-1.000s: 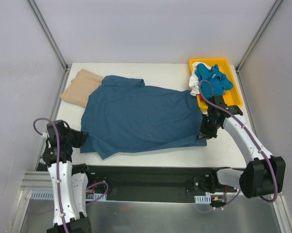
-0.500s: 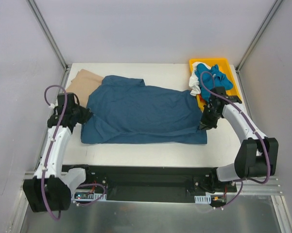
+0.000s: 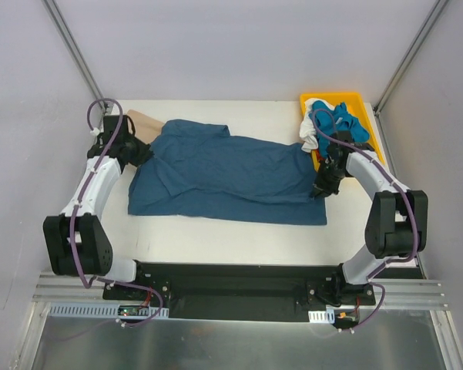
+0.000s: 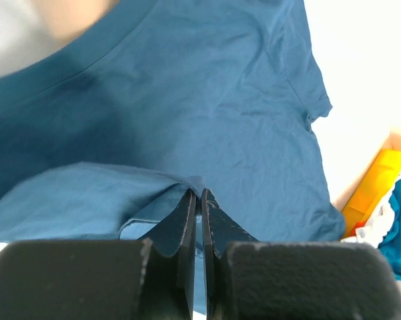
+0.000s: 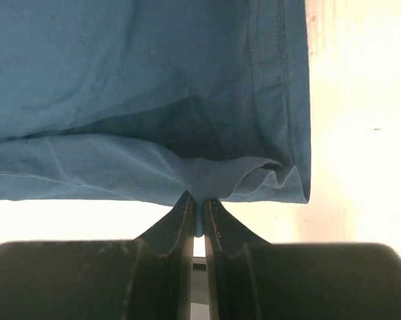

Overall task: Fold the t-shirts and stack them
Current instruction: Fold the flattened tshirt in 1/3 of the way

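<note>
We note the teal shirt spread across the middle of the desk. The left pincer is clamped on its left edge and the right pincer pinches its right hem. The tan shirt lies partly under it at far left. The blue shirt sits in the tray.

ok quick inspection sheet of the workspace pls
surface: white table
job's things: teal shirt spread out, over part of tan shirt; blue shirt and white shirt in tray
clutter: nothing seen
tools: left tool shut on teal shirt's fold; right tool shut on its edge
cables: purple cable looped off each arm
surroundings: white walls, metal posts
</note>
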Robot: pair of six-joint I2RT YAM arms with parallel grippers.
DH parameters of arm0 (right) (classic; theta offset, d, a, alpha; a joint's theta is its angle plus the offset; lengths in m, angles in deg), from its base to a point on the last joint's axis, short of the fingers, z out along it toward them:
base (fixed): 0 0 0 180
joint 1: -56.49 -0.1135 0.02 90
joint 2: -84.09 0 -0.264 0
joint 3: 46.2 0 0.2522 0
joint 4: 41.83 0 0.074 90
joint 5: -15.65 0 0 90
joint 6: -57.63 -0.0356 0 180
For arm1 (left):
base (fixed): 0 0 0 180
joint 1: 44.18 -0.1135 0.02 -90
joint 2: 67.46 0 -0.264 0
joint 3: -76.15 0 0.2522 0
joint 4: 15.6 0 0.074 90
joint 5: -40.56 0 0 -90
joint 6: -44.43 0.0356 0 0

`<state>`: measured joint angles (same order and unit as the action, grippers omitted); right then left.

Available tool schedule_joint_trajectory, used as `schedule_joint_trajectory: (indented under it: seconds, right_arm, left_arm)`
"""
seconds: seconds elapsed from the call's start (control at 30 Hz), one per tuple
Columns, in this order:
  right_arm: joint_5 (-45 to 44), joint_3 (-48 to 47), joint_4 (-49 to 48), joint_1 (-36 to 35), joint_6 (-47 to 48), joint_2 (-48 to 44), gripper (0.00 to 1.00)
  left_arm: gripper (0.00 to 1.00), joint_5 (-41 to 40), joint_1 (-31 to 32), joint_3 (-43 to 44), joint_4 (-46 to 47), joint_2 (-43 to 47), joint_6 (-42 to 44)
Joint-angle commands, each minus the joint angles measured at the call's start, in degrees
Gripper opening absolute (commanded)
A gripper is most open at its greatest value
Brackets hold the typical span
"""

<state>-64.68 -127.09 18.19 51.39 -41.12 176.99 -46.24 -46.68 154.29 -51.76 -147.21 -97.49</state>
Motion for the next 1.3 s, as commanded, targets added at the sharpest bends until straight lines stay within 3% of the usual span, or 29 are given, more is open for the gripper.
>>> schedule_joint_trajectory:
  seconds: [0.0,0.2,0.3,0.33,0.4,0.47,0.53,0.57,0.73,0.9,1.1,1.27]
  right_arm:
    - [-1.76,-3.53,-1.43,1.15,-0.56,1.05,0.12]
    - [-3.43,-5.11,-2.66,1.85,-1.18,4.03,0.15]
    - [-5.09,-5.81,-3.46,2.11,-1.53,5.09,0.18]
    - [-5.19,-6.69,-3.46,2.20,-1.44,5.18,0.20]
    - [-6.15,-7.57,-3.28,2.29,-1.70,4.92,0.40]
    - [-6.16,-7.75,-3.89,2.29,-1.97,3.00,0.69]
    - [-5.72,-6.88,-4.33,2.20,-1.71,1.24,0.97]
    - [-5.46,-6.26,-4.60,2.12,-0.92,-0.77,0.97]
    - [-0.28,3.91,-8.45,1.68,0.14,-9.47,0.97]
    - [2.46,12.81,-10.23,1.06,-0.47,-12.83,0.97]
    - [-8.08,18.87,-5.57,2.72,-2.58,-19.86,0.97]
    - [-2.67,21.69,-8.90,6.58,-6.18,-18.81,0.97]
  left_arm:
    - [0.00,1.63,1.36,6.36,2.18,-6.71,4.81]
    - [0.06,3.56,1.80,14.70,2.09,-17.36,9.47]
    - [0.13,4.09,2.24,18.49,2.09,-21.23,11.75]
    - [0.20,4.09,2.33,19.11,2.00,-21.85,12.45]
    - [0.40,4.53,2.33,19.73,1.91,-22.21,12.72]
    - [0.69,4.88,2.24,18.34,1.91,-20.20,12.81]
    - [0.79,5.15,2.33,16.75,1.91,-17.65,13.42]
    - [0.99,5.15,2.33,14.39,1.83,-14.33,13.60]
    - [0.99,4.36,2.33,0.97,1.83,1.74,13.69]
    - [0.99,4.36,1.98,-11.10,0.87,11.87,10.62]
    - [0.99,2.69,-9.97,-25.95,-3.71,24.35,7.36]
    - [0.99,-1.70,-13.58,-29.75,-3.89,24.21,5.78]
